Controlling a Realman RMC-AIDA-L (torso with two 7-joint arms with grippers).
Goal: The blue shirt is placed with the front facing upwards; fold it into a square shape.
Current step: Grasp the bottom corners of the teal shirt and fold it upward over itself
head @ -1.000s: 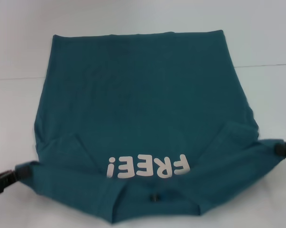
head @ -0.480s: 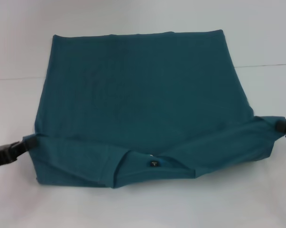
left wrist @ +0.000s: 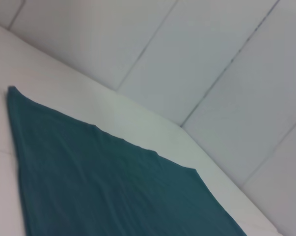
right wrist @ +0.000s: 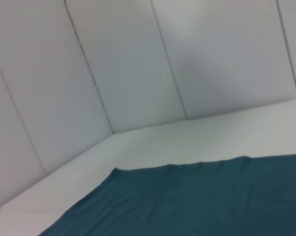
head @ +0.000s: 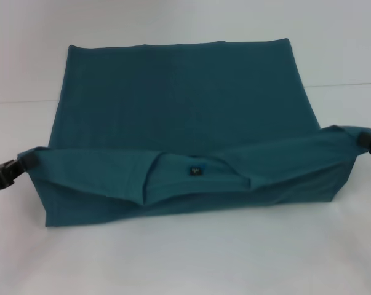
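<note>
Fabric of the blue shirt covers the middle of the white bench, its far hem lying flat and straight. At the left edge, the left gripper has its fingers clamped on the shirt's near-left corner, raised off the bench. From there the lifted near portion runs as a band across the width, folded toward the far side, with the collar opening and small dark neck label showing near the middle. No lettering shows. At the right edge, the right gripper has its fingers clamped on the near-right corner, held slightly farther back than the left one. Both wrist views show flat teal cloth against pale wall panels.
</note>
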